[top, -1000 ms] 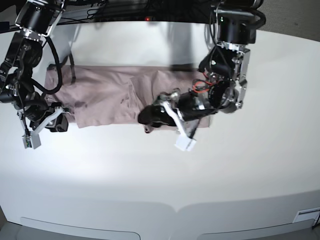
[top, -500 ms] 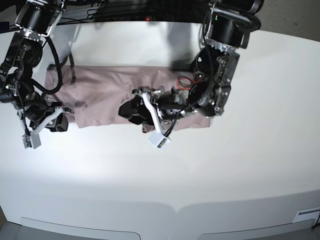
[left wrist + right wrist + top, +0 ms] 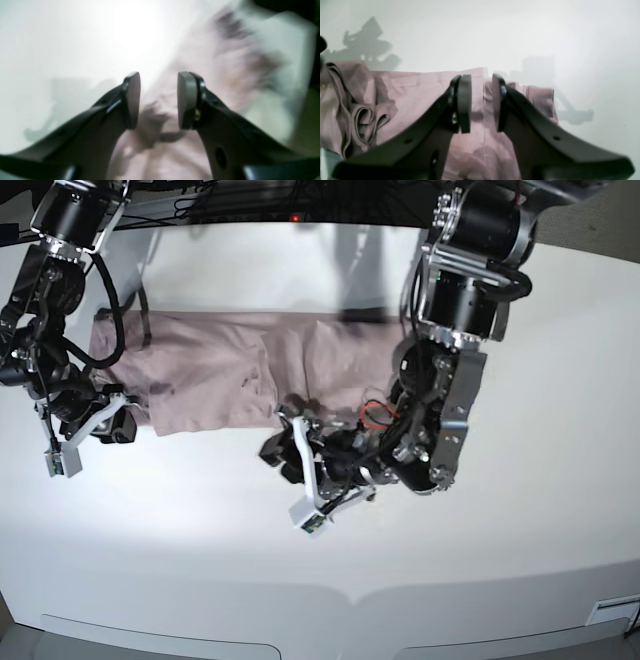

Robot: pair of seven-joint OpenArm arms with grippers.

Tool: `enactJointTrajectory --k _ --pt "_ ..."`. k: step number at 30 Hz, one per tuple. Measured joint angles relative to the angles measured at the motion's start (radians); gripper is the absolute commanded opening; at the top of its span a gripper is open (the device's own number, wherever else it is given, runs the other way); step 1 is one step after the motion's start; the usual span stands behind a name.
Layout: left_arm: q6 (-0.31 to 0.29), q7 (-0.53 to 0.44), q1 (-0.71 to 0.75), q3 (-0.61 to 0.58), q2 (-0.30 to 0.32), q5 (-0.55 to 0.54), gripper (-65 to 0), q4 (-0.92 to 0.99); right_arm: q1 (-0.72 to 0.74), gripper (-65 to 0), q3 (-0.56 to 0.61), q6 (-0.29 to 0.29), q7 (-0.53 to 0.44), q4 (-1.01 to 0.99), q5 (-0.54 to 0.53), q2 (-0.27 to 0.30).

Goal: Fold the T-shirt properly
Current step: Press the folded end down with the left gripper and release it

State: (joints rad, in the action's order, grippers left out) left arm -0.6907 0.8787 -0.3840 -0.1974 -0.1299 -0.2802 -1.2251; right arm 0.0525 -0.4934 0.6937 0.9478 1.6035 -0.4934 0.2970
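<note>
The pink-mauve T-shirt lies folded into a long strip across the back middle of the white table. My left gripper hangs well above the table just in front of the strip's front edge, near its middle. In the blurred left wrist view the left gripper is open, with nothing between its pads and the T-shirt beyond. My right gripper sits by the strip's front left corner. In the right wrist view the right gripper stands slightly open over the T-shirt, with wrinkled folds to its left.
The white table stretches wide in front of and to the right of the shirt. Dark cables and the arm bases line the back edge. The left arm's body leans over the shirt's right end.
The left arm has swung its gripper leftward over the shirt, then toward the table's front, off the cloth's front edge. The right arm has not moved.
</note>
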Motion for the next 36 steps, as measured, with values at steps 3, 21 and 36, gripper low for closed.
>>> enactJointTrajectory --k 3,21,36 --pt "-0.001 -0.091 0.014 -0.001 0.041 0.048 -42.1 0.0 0.0 -49.8 0.0 0.0 0.0 0.0 0.0 0.0" --pt "-0.001 -0.072 0.07 -0.005 0.097 -0.057 -43.6 0.0 0.0 -49.8 0.0 0.0 0.005 0.0 0.0 0.0" --pt "0.002 -0.25 0.135 0.0 0.088 0.04 -43.6 0.0 0.0 -49.8 0.0 0.0 0.015 0.0 -0.001 0.0"
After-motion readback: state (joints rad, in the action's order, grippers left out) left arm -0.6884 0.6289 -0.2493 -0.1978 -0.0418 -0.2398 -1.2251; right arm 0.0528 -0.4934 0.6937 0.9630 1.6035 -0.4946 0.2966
